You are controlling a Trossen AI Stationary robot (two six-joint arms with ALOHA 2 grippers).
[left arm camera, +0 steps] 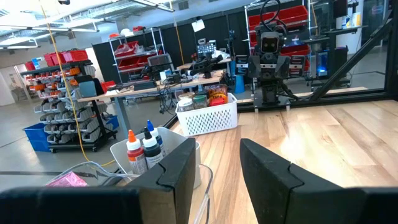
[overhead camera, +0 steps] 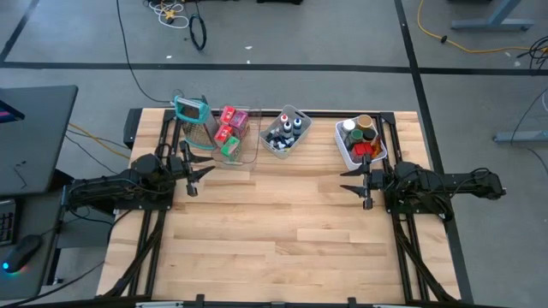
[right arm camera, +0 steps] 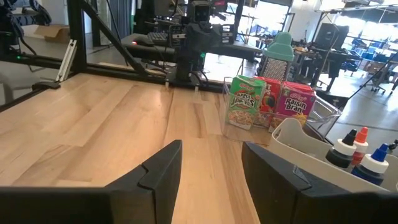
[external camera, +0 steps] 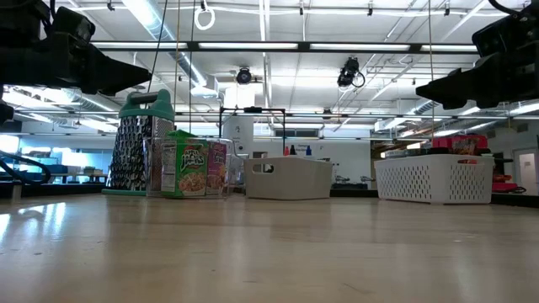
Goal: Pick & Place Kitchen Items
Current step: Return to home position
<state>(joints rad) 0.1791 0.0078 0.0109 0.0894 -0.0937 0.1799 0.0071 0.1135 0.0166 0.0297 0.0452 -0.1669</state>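
Note:
The kitchen items sit in three bins along the table's far edge. Small red, pink and green boxes (overhead camera: 229, 127) stand upright in a clear bin (overhead camera: 240, 156). Little bottles (overhead camera: 283, 131) with red, black and blue caps stand in a grey bin (external camera: 290, 178), and lidded jars (overhead camera: 360, 133) fill a white bin (external camera: 434, 179). My left gripper (overhead camera: 195, 174) hovers open at the table's left side, pointing level toward the right, nothing between its fingers (left arm camera: 180, 177). At the right side my right gripper (overhead camera: 358, 185) faces it, open too, with nothing between its fingers (right arm camera: 163, 169).
A teal-framed metal grater (overhead camera: 193, 115) stands at the far left beside the clear bin. The bare wooden tabletop (overhead camera: 282, 231) stretches between the two grippers and toward the near edge. Black frame rails (overhead camera: 402, 257) run along the table's sides.

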